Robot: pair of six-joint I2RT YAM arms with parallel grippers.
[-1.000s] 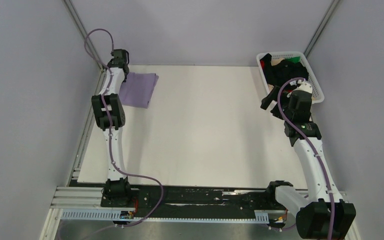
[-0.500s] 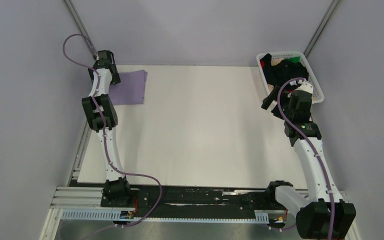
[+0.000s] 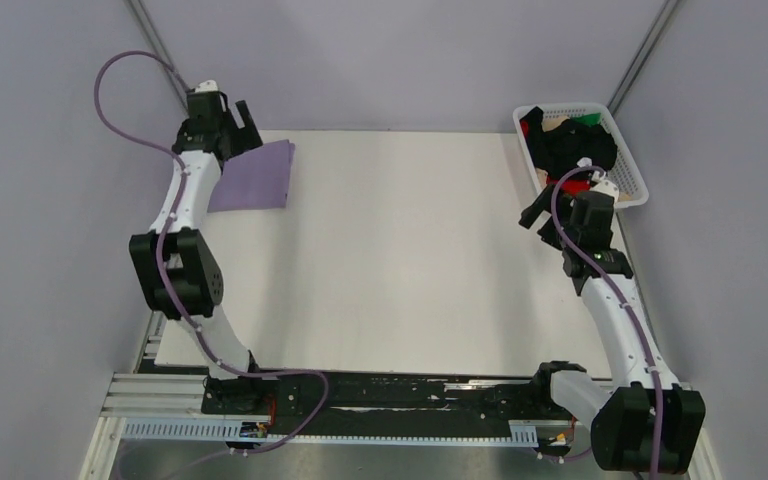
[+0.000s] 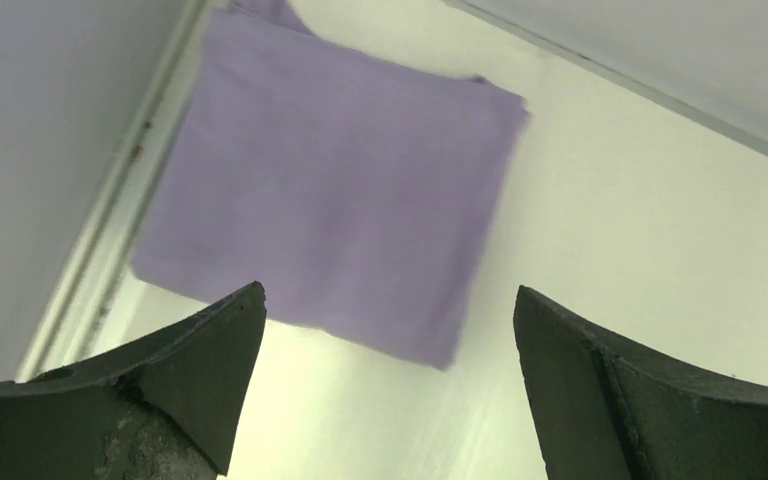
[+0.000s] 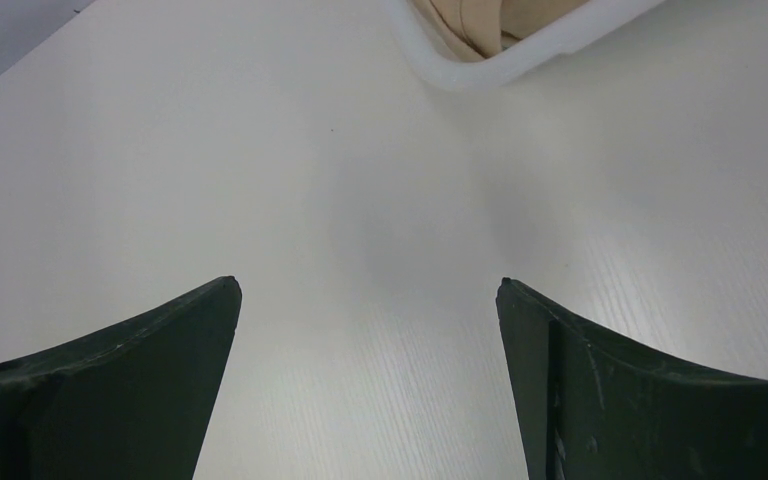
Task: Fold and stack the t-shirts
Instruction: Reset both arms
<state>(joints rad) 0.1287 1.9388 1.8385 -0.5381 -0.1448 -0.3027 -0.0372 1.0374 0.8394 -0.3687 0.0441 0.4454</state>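
White table [image 3: 400, 260] inside grey walls [image 3: 390, 60]. A folded lavender t-shirt [image 3: 257, 177] lies at 10 o'clock, a white basket [image 3: 636, 175] at 2. The left tool [image 4: 388, 300] and right tool [image 5: 368, 285] both have fingers apart.

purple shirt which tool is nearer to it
Left. The left tool is open well above the purple shirt; the right tool is far across the table, by the basket.

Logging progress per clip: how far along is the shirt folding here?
Done: one lavender t-shirt lies folded at the table's far-left corner. In hand: nothing; the left hand is open, off the cloth, the right hand open over bare table near the basket. Left: the black shirt and others piled in the basket.
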